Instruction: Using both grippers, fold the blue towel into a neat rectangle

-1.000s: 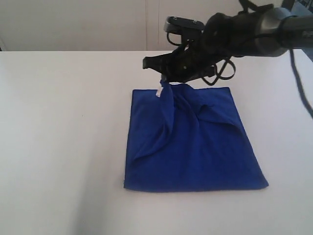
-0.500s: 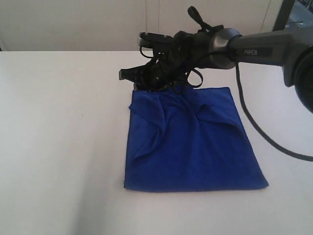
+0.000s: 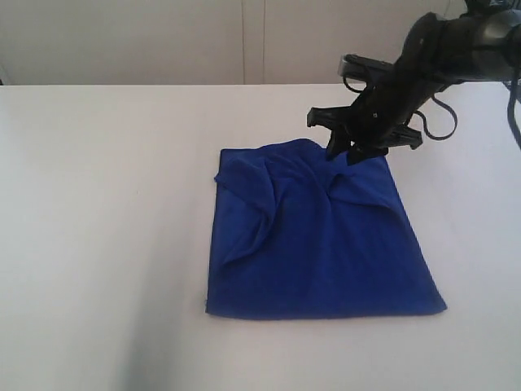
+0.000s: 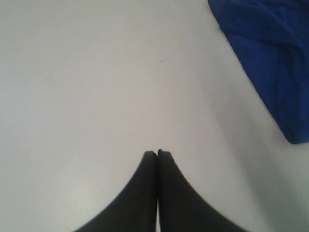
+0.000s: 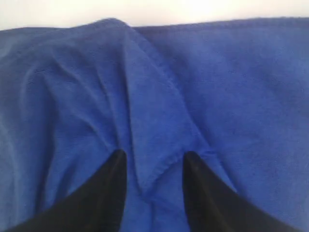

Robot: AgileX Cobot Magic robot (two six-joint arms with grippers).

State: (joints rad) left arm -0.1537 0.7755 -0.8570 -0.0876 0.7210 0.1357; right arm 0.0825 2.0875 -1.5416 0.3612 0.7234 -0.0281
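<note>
The blue towel point(image 3: 317, 244) lies on the white table as a rough square. A rumpled flap is folded over its far left part, and creases run across the far middle. My right gripper point(image 3: 350, 153) hangs open just over the towel's far edge, right of centre. In the right wrist view the right gripper point(image 5: 154, 157) has its jaws spread over a hemmed fold of the towel point(image 5: 231, 87), gripping nothing. My left gripper point(image 4: 158, 153) is shut and empty above bare table, with the towel point(image 4: 270, 58) off to one side. The exterior view does not show the left gripper.
The white table point(image 3: 98, 204) stretches bare to the left of and in front of the towel. A pale wall runs behind its far edge. Black cables loop from the right arm point(image 3: 456, 49) at the upper right.
My right gripper has opened and let go of the towel corner at the far left. It then moved right along the far edge. The dropped flap now rests on the towel.
</note>
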